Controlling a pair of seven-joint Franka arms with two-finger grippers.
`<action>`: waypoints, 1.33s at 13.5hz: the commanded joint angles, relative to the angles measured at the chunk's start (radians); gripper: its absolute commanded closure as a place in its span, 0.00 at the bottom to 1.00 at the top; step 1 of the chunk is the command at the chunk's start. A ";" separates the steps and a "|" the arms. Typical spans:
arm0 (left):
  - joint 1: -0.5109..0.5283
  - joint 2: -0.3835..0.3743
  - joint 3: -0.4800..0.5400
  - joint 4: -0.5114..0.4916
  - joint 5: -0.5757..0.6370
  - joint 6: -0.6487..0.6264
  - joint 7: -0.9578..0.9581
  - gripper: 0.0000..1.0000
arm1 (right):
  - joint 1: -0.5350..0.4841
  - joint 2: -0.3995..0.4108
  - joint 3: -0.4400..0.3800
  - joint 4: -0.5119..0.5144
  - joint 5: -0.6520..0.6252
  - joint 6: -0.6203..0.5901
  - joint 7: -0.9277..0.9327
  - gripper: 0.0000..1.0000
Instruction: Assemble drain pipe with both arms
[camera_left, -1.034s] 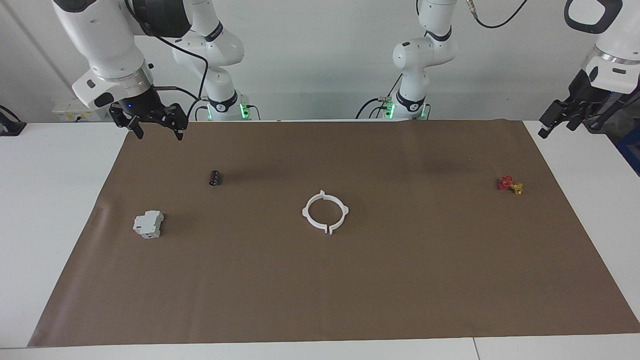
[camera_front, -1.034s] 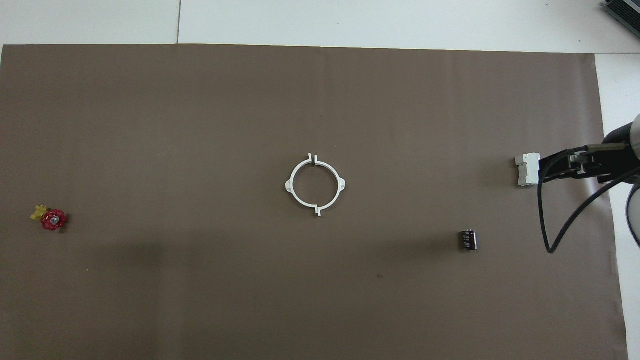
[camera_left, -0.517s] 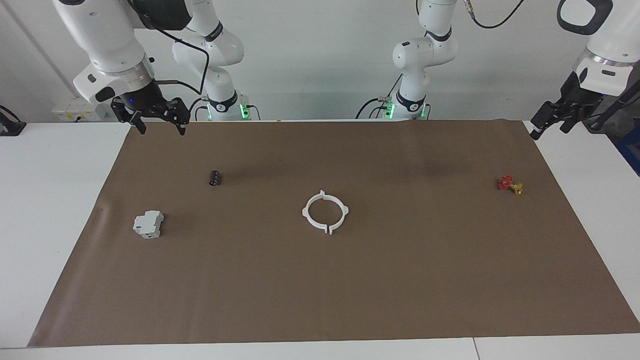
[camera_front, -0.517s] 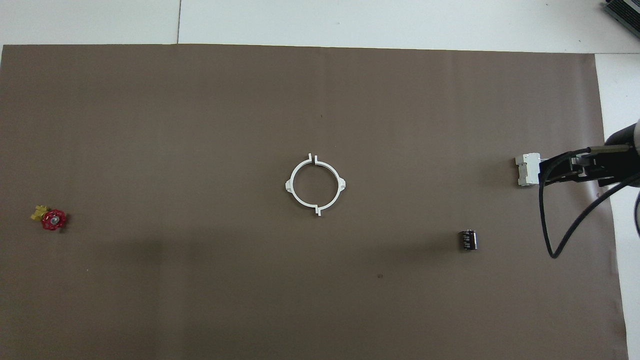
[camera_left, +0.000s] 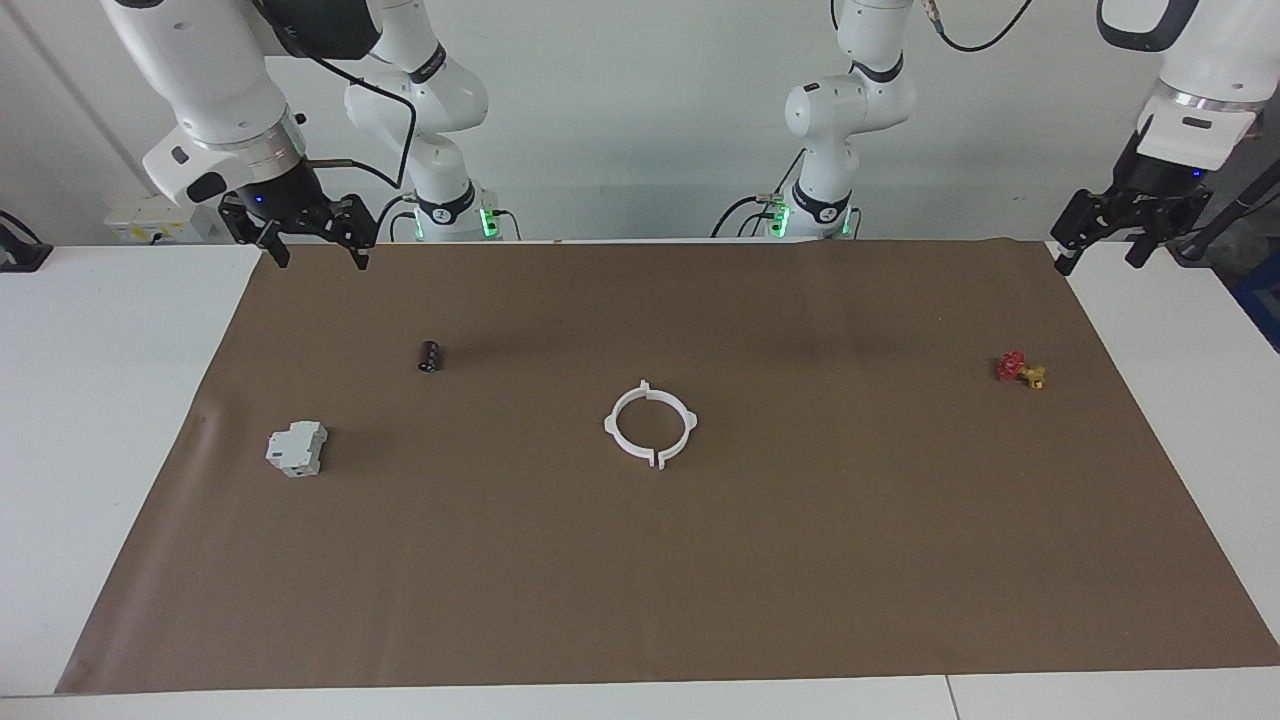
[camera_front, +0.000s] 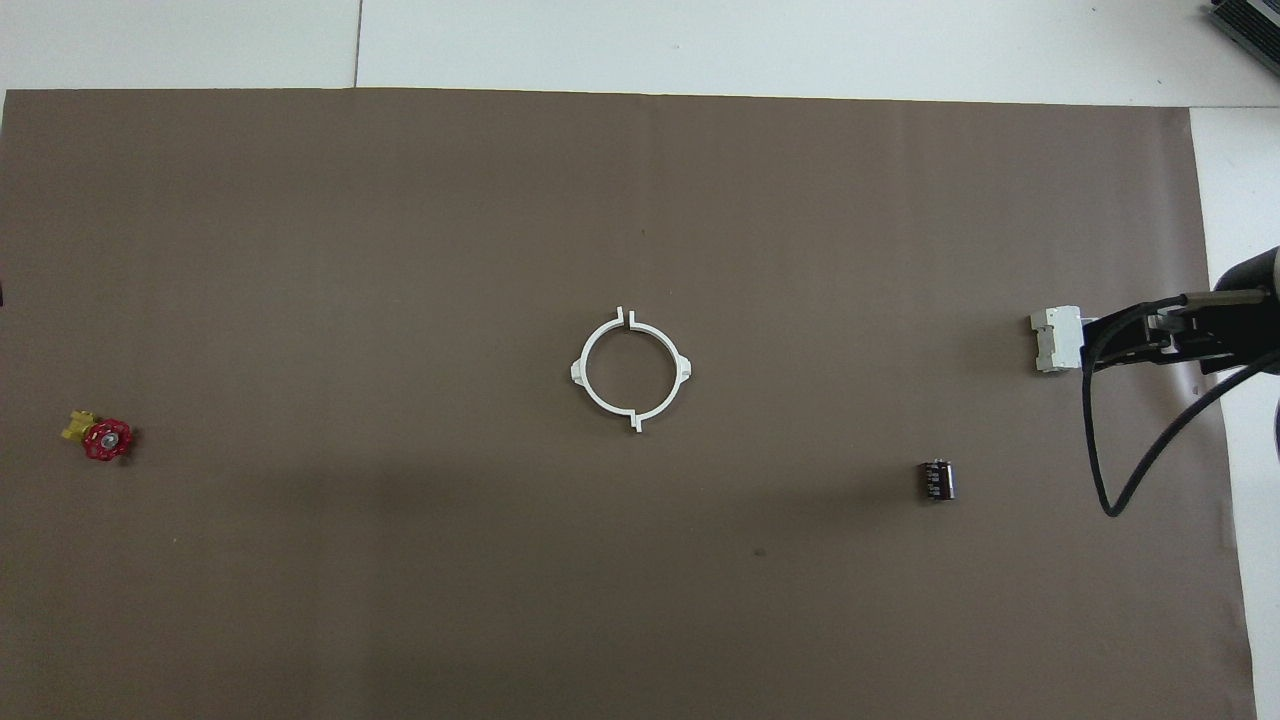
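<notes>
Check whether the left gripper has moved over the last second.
Yes. In the facing view the left gripper has drawn in slightly beside the brown mat's corner.

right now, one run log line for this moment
ring: joined, flat mid-mat | left gripper: open, empty, raised at mat corner | right gripper: open, empty, raised at mat corner | task: ring untouched
</notes>
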 joint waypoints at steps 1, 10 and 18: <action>-0.030 -0.026 -0.052 -0.003 0.016 -0.060 0.003 0.00 | -0.015 -0.013 0.006 -0.003 0.022 -0.009 0.011 0.00; -0.165 -0.040 -0.022 0.022 0.016 -0.110 -0.167 0.00 | -0.015 -0.012 0.006 -0.005 0.022 -0.009 0.011 0.00; -0.165 -0.040 -0.020 0.068 0.005 -0.159 -0.181 0.00 | -0.015 -0.013 0.004 -0.003 0.022 -0.009 0.011 0.00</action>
